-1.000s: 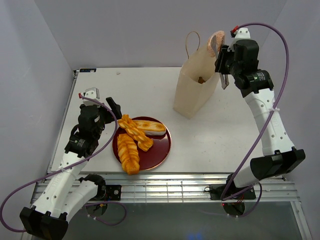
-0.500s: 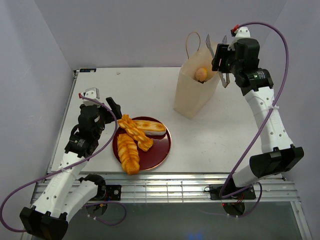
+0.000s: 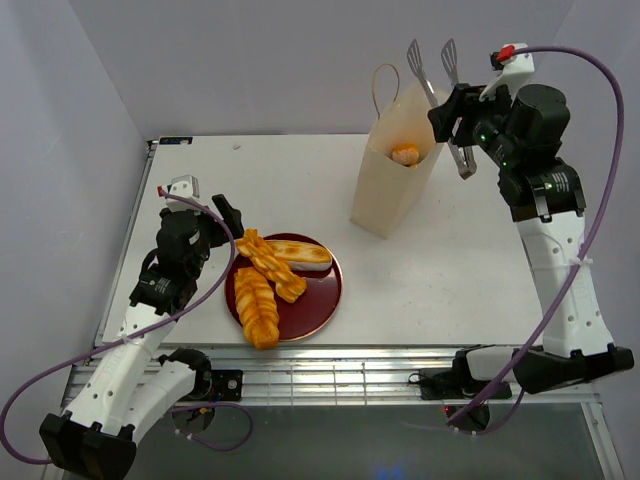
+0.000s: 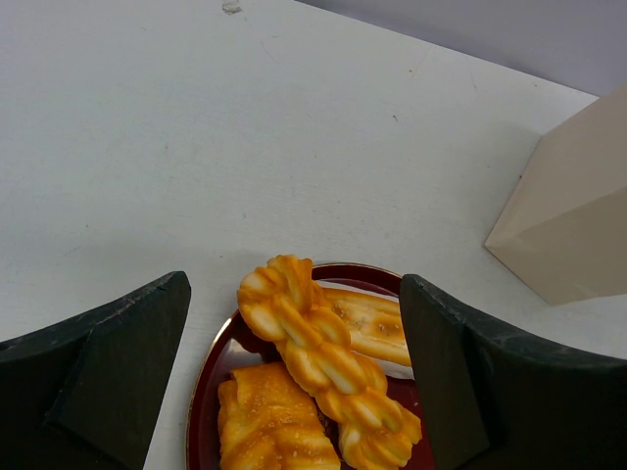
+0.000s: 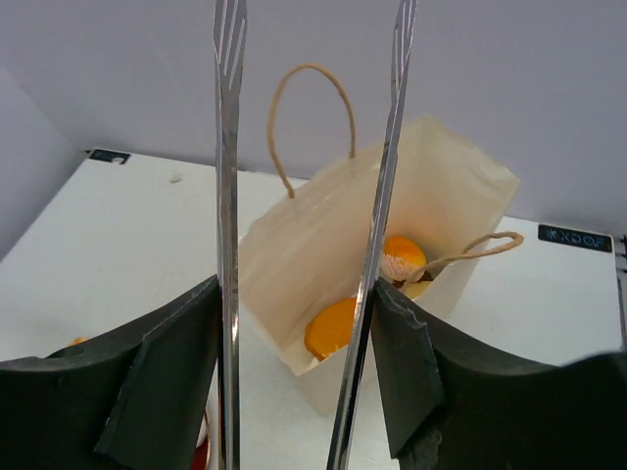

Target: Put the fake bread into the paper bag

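fake bread [image 3: 406, 154]: one piece just dropped into far paper bag [image 3: 385, 195] | right gripper [image 5: 294, 338] clasps tongs [image 3: 432, 65], now parted, empty | left gripper [image 4: 294, 294] spread | three pieces remain on plate [image 3: 325, 300]

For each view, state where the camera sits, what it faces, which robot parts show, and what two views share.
Top external: high behind the robot, facing down at the table; both arms.
Left wrist: on that arm, facing the plate; own fingers.
Right wrist: facing the paper bag; fingers grip metal tongs.
All share the bag.
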`<state>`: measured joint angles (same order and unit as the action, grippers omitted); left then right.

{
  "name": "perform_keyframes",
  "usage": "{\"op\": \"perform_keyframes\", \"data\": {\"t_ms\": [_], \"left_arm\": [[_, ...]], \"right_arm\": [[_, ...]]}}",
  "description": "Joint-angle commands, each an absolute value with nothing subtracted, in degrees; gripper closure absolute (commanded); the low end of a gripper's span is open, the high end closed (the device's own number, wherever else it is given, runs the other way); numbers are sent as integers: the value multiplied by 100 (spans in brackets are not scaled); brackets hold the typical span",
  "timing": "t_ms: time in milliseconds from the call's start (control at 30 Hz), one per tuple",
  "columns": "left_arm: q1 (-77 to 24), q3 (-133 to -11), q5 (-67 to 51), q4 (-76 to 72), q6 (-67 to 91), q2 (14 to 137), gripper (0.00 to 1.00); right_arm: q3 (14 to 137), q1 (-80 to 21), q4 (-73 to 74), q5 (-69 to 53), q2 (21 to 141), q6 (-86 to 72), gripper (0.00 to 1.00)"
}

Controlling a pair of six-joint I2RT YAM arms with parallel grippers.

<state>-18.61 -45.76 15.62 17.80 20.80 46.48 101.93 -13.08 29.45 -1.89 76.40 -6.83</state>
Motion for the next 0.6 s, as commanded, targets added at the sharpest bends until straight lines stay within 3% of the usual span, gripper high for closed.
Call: {"op": "perform_keyframes", "data": {"t_ms": [0,233,567], "left_arm": [[-1890,-4579,1538,1740,2030,4649,2],[-1890,-4570,1600,1740,2030,4658,2],[-1890,-4570,1775,1767,2004,4658,2]], "right_arm": [[9994,-1274,2234,-1106,7173,-563,36],[8711,-1274,1618,-2063,6136,-624,36],[7322,-1748,1337,-2777,5687,-686,39]]}}
